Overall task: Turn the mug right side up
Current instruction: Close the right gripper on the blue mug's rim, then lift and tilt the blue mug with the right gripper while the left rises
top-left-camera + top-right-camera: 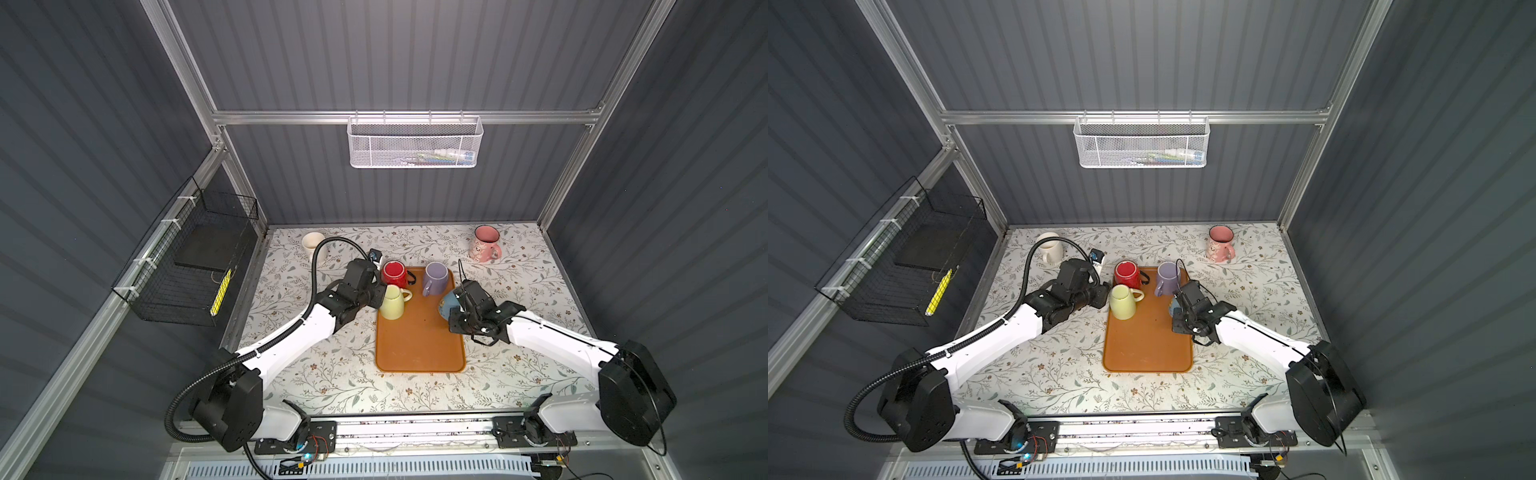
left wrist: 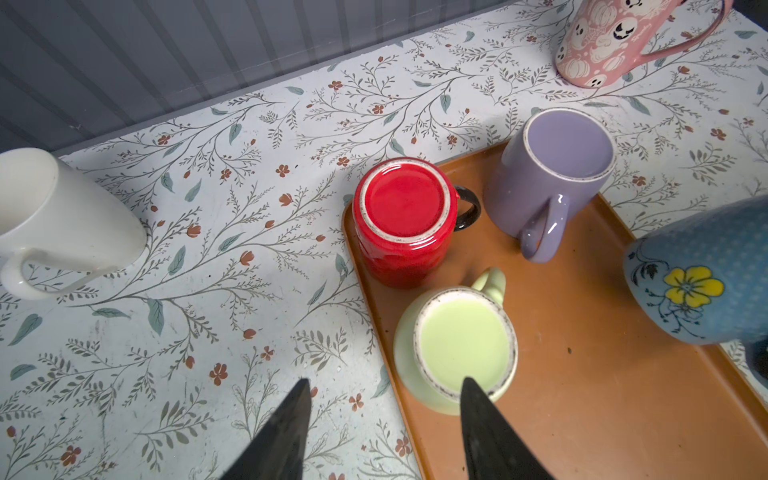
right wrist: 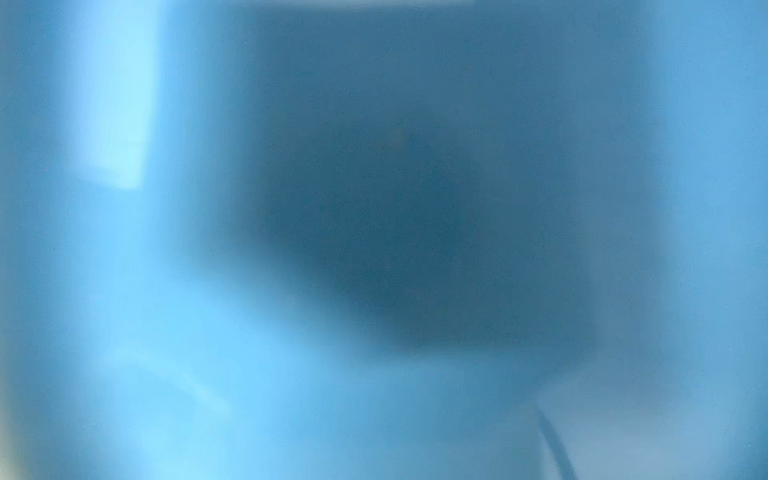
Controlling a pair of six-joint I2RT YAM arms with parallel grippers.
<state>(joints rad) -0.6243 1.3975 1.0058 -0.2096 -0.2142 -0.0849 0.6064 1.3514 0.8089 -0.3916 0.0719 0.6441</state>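
A blue surface (image 3: 384, 249) fills the whole frame, so close to the lens that it is blurred throughout and shows no outline or pattern. Around its middle sits a darker, dull blue patch (image 3: 436, 199) with soft edges, fading outward into lighter sky blue. A bright pale highlight (image 3: 112, 124) stands as a soft band near one side, and a fainter slanted streak (image 3: 183, 382) lies well apart from it. A thin dark curved line (image 3: 555, 444) runs off one edge of the frame, and a narrow pale strip (image 3: 353, 2) lines the opposite edge
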